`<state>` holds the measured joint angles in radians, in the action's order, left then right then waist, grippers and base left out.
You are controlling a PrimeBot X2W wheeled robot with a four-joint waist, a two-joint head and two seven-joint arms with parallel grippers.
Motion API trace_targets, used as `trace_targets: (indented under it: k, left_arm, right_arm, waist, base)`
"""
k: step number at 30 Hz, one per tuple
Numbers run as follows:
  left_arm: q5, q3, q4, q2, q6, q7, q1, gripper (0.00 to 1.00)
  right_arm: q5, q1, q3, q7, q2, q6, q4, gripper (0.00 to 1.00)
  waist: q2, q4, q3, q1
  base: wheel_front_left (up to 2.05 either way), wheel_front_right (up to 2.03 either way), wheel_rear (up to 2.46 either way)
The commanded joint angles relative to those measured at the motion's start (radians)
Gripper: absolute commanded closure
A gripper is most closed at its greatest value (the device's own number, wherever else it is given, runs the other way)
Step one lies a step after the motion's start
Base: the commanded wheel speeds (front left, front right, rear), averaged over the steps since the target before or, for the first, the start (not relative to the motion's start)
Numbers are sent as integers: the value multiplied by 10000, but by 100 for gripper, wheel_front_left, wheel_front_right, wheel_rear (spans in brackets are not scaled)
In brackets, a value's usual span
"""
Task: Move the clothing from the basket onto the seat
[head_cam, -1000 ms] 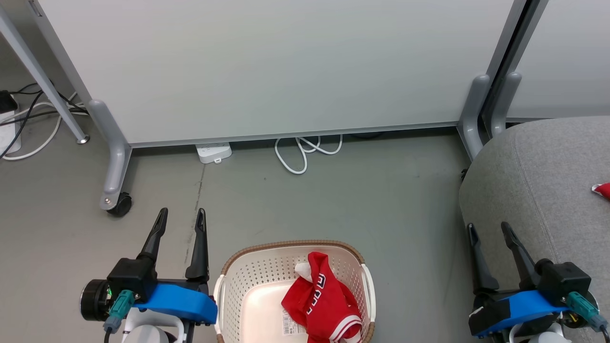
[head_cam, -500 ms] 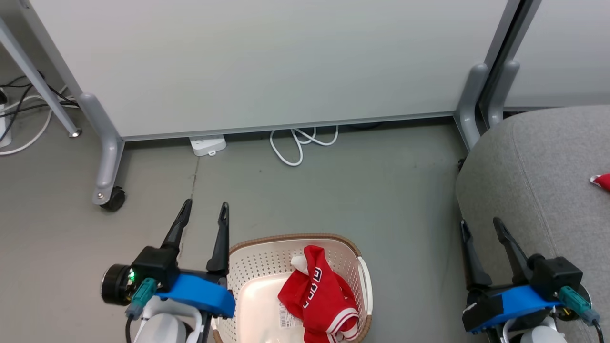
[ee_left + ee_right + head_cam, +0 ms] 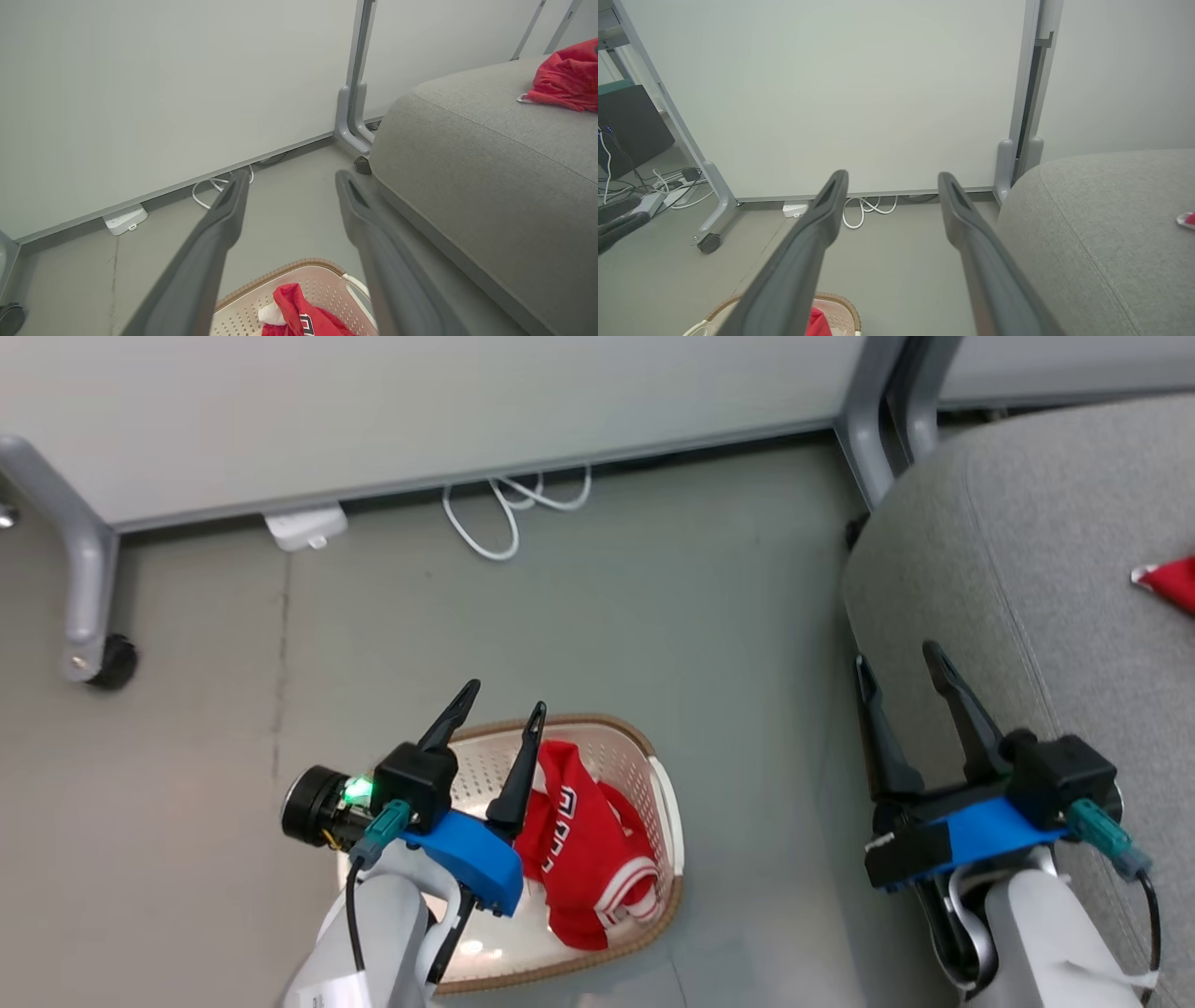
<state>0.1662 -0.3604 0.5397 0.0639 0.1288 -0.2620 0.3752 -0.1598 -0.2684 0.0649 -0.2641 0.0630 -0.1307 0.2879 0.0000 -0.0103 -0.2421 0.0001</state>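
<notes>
- Clothing [image 3: 583,845], a crumpled red garment with lettering and red-and-white striped trim, lies in the right half of the basket [image 3: 668,821] on the floor.
- Left pincer [image 3: 505,696] hangs open over the basket's left side, apparently poised for a grab at the cloth.
- Right pincer [image 3: 894,653], open and empty, hovers at the left edge of the seat [image 3: 1027,551], where another red piece [image 3: 1167,586] lies far right.

My head camera looks steeply down at the floor [image 3: 700,616], with the basket [image 3: 668,821] near its lower edge. Both my wrist cameras ride low and face the white panel [image 3: 140,93] (the left one hangs just above the basket); all three share the seat [image 3: 1027,569].
</notes>
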Motion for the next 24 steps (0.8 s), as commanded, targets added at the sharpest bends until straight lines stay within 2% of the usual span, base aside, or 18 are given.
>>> trace_targets:
  k: [1,11,24]
  left_arm:
    - [40,-141,188,152,22,-43,274,0]
    - [697,-1907,2184,803,18,-38,2084,0]
    - [1595,-3403,4119,1253,19,-38,3546,0]
  right_arm:
    - [-12,-267,80,-6,23,-1,-49,0]
    - [-61,-1630,521,-6,-105,-1,-487,0]
    - [-154,-2455,586,-6,-136,-1,-943,0]
  waist:
    - [0,-546,-730,-1]
    - [0,-1417,-2828,-1]
    - [0,-1844,-4659,-1]
  base:
    - [0,0,0]
    - [0,0,0]
    - [0,0,0]
